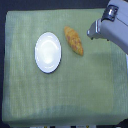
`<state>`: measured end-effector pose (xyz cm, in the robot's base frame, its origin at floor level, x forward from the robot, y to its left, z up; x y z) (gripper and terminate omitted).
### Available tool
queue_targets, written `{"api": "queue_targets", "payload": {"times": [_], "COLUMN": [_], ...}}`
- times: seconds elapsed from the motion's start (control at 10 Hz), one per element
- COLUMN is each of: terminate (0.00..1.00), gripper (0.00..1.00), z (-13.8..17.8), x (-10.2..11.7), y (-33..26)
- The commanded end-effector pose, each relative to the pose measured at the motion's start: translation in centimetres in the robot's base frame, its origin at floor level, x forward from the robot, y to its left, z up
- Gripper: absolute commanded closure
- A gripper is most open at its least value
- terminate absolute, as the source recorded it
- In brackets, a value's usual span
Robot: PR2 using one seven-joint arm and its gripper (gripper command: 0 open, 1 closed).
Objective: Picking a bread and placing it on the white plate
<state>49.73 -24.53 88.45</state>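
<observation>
The bread (73, 40), a golden-brown oval roll, lies on the green cloth just to the exterior view's right of the white plate (48, 52). It points diagonally and sits apart from the plate's rim. Nothing is on the plate. The arm comes in from the upper right corner. Its grey and white end, the gripper (92, 33), hovers a short way to the right of the bread without touching it. The fingers are too blurred to make out, so whether they are open or shut does not show.
A green cloth (60, 95) covers the whole table. Its edges show near the left side and the bottom of the view. The arm's bulky body (114, 30) fills the upper right corner.
</observation>
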Motion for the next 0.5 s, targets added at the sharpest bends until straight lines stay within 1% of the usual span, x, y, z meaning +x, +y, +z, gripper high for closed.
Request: {"api": "queue_targets", "payload": {"times": [0.0, 0.2, 0.4], "terminate": [0.0, 0.0, 0.0], "gripper": [0.0, 0.0, 0.0], "z": [-2.7, -4.6, -5.5], "x": [3.6, 5.4, 6.2], "y": [6.4, 9.9, 11.4]}}
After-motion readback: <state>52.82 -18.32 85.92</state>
